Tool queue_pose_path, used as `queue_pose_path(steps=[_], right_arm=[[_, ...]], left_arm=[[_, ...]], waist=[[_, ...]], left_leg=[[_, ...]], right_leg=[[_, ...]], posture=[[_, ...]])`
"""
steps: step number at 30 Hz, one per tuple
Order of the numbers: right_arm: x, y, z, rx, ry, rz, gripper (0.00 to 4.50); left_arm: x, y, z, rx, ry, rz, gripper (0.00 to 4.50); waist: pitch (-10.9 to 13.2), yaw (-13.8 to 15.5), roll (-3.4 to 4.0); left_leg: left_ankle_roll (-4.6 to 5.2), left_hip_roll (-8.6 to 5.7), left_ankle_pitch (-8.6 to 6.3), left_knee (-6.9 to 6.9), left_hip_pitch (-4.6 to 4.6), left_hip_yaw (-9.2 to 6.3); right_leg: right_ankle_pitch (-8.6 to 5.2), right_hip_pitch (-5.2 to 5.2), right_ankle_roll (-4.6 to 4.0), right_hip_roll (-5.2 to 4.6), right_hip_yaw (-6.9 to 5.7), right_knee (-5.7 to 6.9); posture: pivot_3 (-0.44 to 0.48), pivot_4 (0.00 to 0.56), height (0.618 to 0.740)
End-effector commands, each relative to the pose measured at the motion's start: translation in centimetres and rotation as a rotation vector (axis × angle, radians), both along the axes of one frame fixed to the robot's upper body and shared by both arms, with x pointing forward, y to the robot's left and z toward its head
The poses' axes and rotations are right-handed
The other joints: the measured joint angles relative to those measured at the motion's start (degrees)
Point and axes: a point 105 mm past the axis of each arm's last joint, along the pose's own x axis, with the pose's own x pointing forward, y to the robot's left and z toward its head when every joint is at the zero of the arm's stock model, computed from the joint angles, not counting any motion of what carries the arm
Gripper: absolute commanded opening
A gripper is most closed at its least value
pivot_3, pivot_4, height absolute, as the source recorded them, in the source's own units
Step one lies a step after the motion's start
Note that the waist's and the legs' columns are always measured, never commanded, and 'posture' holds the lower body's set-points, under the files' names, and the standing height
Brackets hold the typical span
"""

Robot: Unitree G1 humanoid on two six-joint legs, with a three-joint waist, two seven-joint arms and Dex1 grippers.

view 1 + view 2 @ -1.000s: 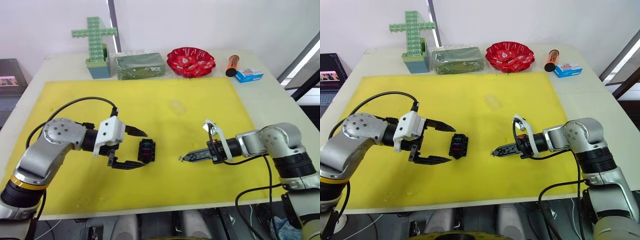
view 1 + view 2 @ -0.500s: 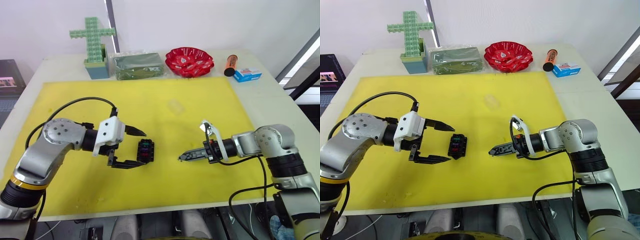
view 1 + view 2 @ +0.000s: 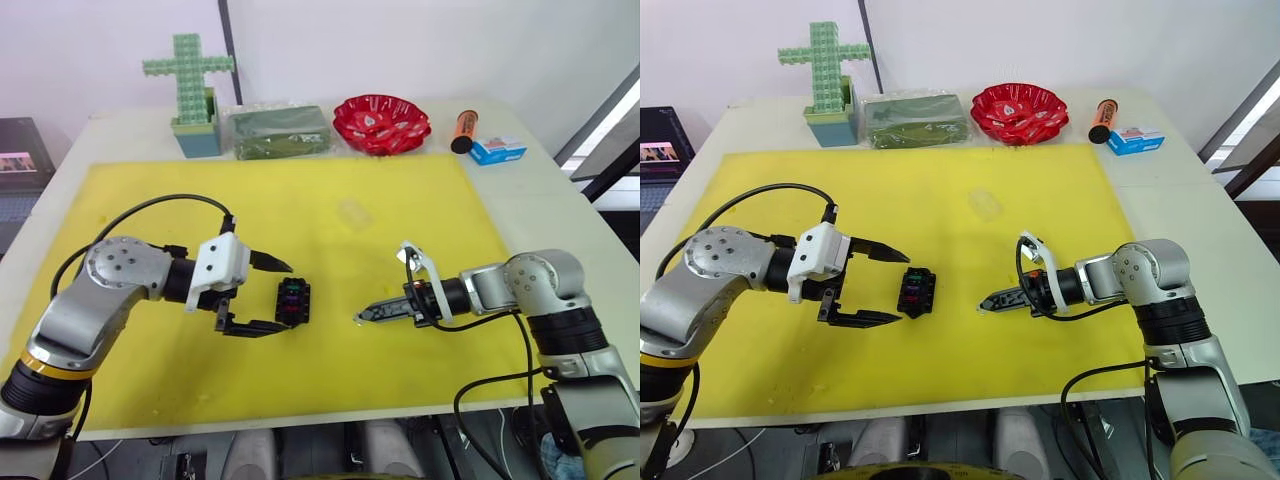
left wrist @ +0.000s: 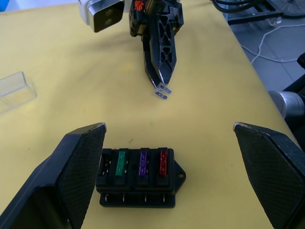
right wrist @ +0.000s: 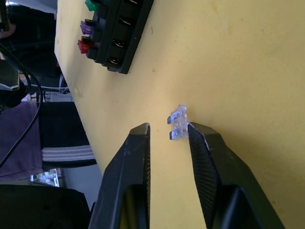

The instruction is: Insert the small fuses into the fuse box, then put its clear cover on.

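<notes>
The black fuse box (image 3: 292,301) lies on the yellow mat (image 3: 330,380). In the left wrist view the fuse box (image 4: 138,176) holds a green, a purple and a red fuse, and its fourth slot is empty. My left gripper (image 3: 285,297) is wide open, with one finger on each side of the box. To the right of the box, my right gripper (image 3: 358,318) is low over the mat with its fingers slightly apart. A pale purple fuse (image 5: 179,122) rests against one fingertip (image 5: 195,131) without being pinched. The clear cover (image 3: 352,212) lies farther back on the mat.
Along the table's back edge are a green block cross (image 3: 190,95), a bag of green material (image 3: 281,132), a red bowl (image 3: 382,123), an orange cylinder (image 3: 464,128) and a blue-and-white carton (image 3: 498,150). A laptop (image 3: 18,165) sits at the far left.
My right gripper has edged a little left toward the fuse box. The left gripper and the box have stayed put.
</notes>
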Motion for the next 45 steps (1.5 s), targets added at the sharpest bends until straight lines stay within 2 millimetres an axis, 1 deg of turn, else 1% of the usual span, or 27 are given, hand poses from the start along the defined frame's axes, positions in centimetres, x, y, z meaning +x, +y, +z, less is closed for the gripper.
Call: queue_pose_path(steps=[1,14,16,19,27,30,31,33,34,37,39,43,45], right_arm=[[0.2,0.0,0.4,0.010,-0.018,0.001,1.26],[0.1,0.1,-0.2,-0.021,-0.041,0.023,1.26],[0.1,0.2,-0.2,-0.021,-0.044,0.023,0.90],[0.1,0.2,-0.3,-0.020,-0.049,0.022,0.03],[0.2,0.1,0.0,-0.025,-0.069,0.023,0.03],[0.6,0.7,1.4,-0.030,-0.147,0.050,0.03],[0.7,1.3,2.6,-0.035,-0.202,0.080,0.03],[0.7,2.1,4.0,-0.053,-0.284,0.128,0.03],[0.8,2.8,5.2,-0.076,-0.360,0.171,0.03],[0.8,4.7,7.9,-0.118,-0.533,0.276,0.03],[1.1,5.8,9.1,-0.141,-0.627,0.315,0.03],[2.2,7.8,10.8,-0.211,-0.797,0.367,0.03],[2.2,9.0,11.5,-0.230,-0.855,0.409,0.03]], left_arm=[[0.1,0.0,0.8,-0.005,-0.043,0.001,4.50],[0.3,0.1,0.8,0.000,-0.053,0.008,4.50],[0.3,0.1,0.8,-0.001,-0.054,0.009,4.50],[0.4,0.1,0.8,-0.001,-0.056,0.011,4.50],[0.5,0.2,0.8,-0.001,-0.061,0.018,4.50],[0.5,0.3,0.8,0.000,-0.061,0.024,4.50],[0.5,0.6,0.9,0.003,-0.060,0.030,4.50],[0.6,1.0,0.9,0.010,-0.058,0.040,4.50],[0.7,1.4,0.8,0.023,-0.058,0.052,4.50],[1.1,2.5,0.6,0.050,-0.058,0.085,4.50],[1.5,3.2,0.4,0.060,-0.057,0.106,4.50],[2.1,4.2,0.0,0.080,-0.057,0.131,4.50],[2.3,4.3,-0.2,0.081,-0.054,0.135,4.50]], waist=[[0.0,0.0,0.00],[0.0,-0.1,0.00],[0.0,0.0,0.00],[0.0,-0.1,0.00],[0.0,-0.1,-0.01],[0.0,-0.1,0.00],[0.0,-0.1,0.01],[0.0,-0.2,0.04],[0.0,-0.3,0.05],[0.0,-0.3,0.08],[0.0,-0.2,0.07],[0.0,-0.1,0.06],[0.0,-0.2,0.06]], left_leg=[[0.00,0.00,0.00,0.00,0.00,0.00],[0.00,0.00,0.00,0.00,0.00,0.00],[0.00,0.00,0.00,0.00,0.00,-0.01],[0.00,0.00,0.00,0.00,0.00,0.00],[0.00,0.00,0.00,0.01,0.01,-0.01],[0.00,0.00,0.00,0.01,0.01,0.00],[0.00,0.00,0.00,0.00,0.01,0.00],[0.00,0.00,0.00,0.00,0.01,-0.01],[0.00,0.00,0.00,0.00,0.01,0.00],[0.00,0.04,0.00,-0.04,0.01,-0.03],[0.00,0.07,0.00,-0.07,0.01,-0.04],[0.00,0.07,0.00,-0.02,-0.02,0.00],[0.00,0.04,0.00,-0.01,-0.02,0.05]], right_leg=[[0.00,0.00,0.00,0.00,0.00,0.00],[0.00,0.00,0.00,0.00,0.00,0.01],[0.00,0.00,0.00,0.00,0.00,0.01],[0.00,0.00,0.00,0.00,0.00,0.01],[0.00,0.00,0.00,0.00,0.00,0.03],[0.00,0.00,0.00,0.00,0.00,0.03],[0.00,0.00,0.00,0.00,0.00,0.03],[0.00,-0.02,0.00,0.00,0.00,0.04],[0.00,-0.05,0.00,0.01,0.01,0.06],[-0.01,-0.11,-0.01,0.08,0.01,0.10],[-0.01,-0.14,-0.02,0.11,0.01,0.10],[-0.04,-0.12,-0.06,0.06,0.00,0.08],[-0.05,-0.12,-0.10,0.00,0.00,0.09]], posture=[[0.000,0.150,0.740],[0.000,0.150,0.740],[0.000,0.150,0.740],[0.000,0.150,0.740],[0.000,0.150,0.740],[0.000,0.150,0.740],[0.000,0.150,0.740],[0.000,0.150,0.740],[0.000,0.150,0.740],[0.000,0.150,0.740],[0.000,0.150,0.740],[0.000,0.150,0.740],[0.000,0.150,0.740]])
